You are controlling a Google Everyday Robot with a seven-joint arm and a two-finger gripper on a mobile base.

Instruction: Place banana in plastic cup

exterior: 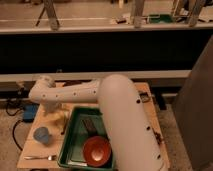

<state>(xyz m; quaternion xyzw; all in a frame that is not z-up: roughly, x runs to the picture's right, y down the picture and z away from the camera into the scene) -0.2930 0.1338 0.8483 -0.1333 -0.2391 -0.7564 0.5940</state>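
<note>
White arm (120,115) fills the centre and lower right of the frame, then reaches left across the desk (30,150) and bends down at the wrist in the left-centre. Hand (53,112) hangs below that bend, low over the desk, just left of the green tray (70,145). Open or closed: cannot tell, since it merges with the pale patch beneath it. Banana (61,119): only a small, pale yellow, slim shape shows right at the hand, between the hand and the tray's upper left corner. Its outline is blurred, and whether it is gripped or lying on the desk cannot be told. Cup (41,135): light blue, upright, standing on the desk in the lower left, below and left of the hand and apart from it. Fork (41,157) lies flat near the bottom left edge, below the cup. Inside the tray there is a red-orange bowl (96,150) at the lower end and a dark flat object (89,125) above it.
</note>
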